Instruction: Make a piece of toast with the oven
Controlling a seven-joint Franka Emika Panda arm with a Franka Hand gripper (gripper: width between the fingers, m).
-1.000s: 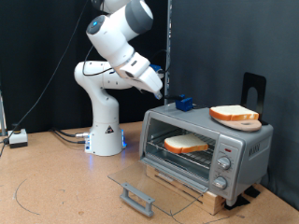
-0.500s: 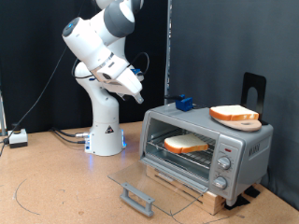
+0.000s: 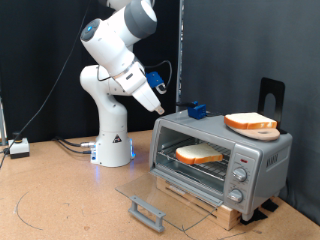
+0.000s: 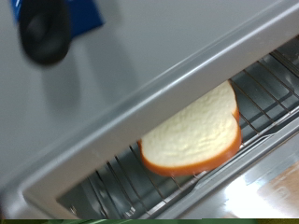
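The oven (image 3: 220,155) is smooth, grey metal with a dull shine. Its door (image 3: 165,198) is clear, shiny glass with a grey bar handle (image 3: 147,211). The rack (image 4: 149,182) is thin, shiny wire. The piece of toast (image 4: 193,135) looks soft and matt, with a browner crust. The bench (image 3: 60,200) is matt brown board. The robot arm (image 3: 115,70) is glossy white plastic.

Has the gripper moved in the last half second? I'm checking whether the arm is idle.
Yes. In the exterior view the gripper has swung right and slightly down, nearer the oven.
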